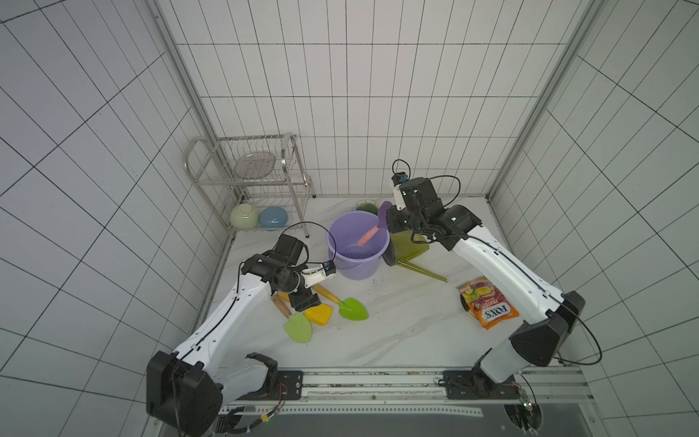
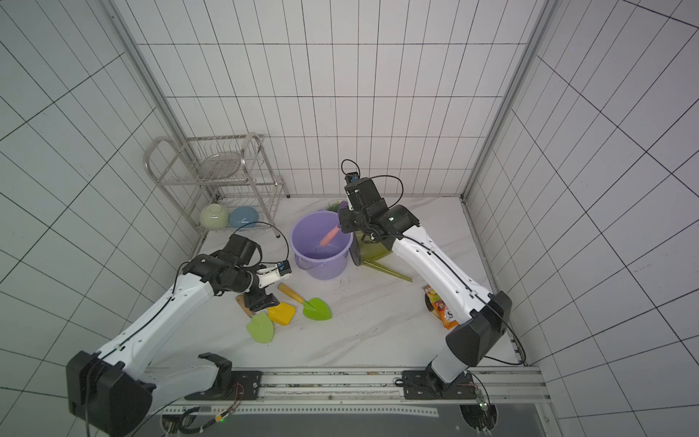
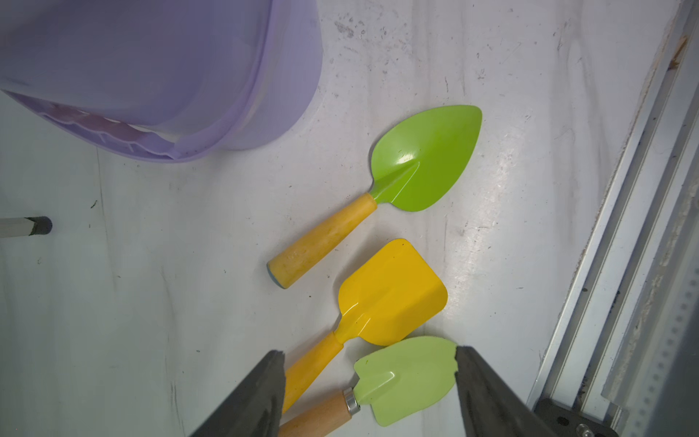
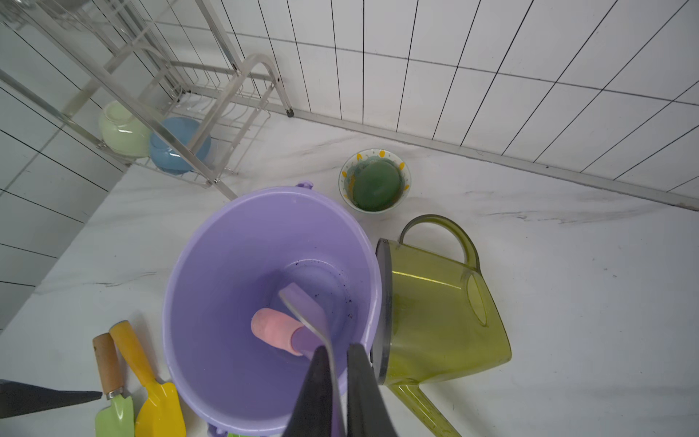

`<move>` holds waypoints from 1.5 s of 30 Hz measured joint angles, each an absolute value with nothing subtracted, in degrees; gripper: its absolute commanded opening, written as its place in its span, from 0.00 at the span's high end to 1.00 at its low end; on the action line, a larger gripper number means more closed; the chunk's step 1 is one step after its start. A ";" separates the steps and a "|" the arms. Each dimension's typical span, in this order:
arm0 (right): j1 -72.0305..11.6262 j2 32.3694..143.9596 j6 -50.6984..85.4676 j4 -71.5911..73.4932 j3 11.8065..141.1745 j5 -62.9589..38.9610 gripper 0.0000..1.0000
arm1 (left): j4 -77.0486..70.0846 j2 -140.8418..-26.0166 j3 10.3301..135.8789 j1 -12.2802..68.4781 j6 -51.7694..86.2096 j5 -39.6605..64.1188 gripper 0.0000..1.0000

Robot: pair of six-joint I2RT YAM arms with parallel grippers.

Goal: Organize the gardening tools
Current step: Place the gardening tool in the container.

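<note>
Right fingers (image 4: 363, 397) tight on purple trowel (image 4: 306, 310) (handle apparently inside lilac bucket (image 4: 212, 283))

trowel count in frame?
4. Green trowel, yellow trowel and pale green trowel lie on the table beside the bucket; the purple trowel hangs from the right jaws, handle inside the bucket. None seems hidden.

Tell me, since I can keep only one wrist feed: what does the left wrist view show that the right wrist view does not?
Only the left wrist view: the whole bright green trowel, the metal rail along the table edge, and the left claw open above the pale green trowel. Only the right wrist view: the right claw shut on the purple trowel, pink handle down in the lilac bucket, plus the watering can and a patterned dish. Both: the lilac bucket, the yellow trowel and the pale green trowel.
</note>
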State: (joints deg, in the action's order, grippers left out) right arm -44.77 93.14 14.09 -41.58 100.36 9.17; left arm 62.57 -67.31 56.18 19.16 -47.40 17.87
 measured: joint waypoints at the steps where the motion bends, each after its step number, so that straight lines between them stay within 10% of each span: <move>1: -44.88 94.26 13.82 -41.85 100.73 9.32 1.00 | 62.22 -67.35 55.81 19.29 -47.46 17.41 0.28; 24: -46.41 109.32 17.69 -37.19 98.48 3.53 0.95 | 54.17 -72.51 50.74 23.38 -49.84 9.39 0.33; 45: -45.34 93.97 18.74 -36.73 90.91 -1.69 0.40 | 49.34 -76.93 50.37 26.15 -60.97 1.45 0.35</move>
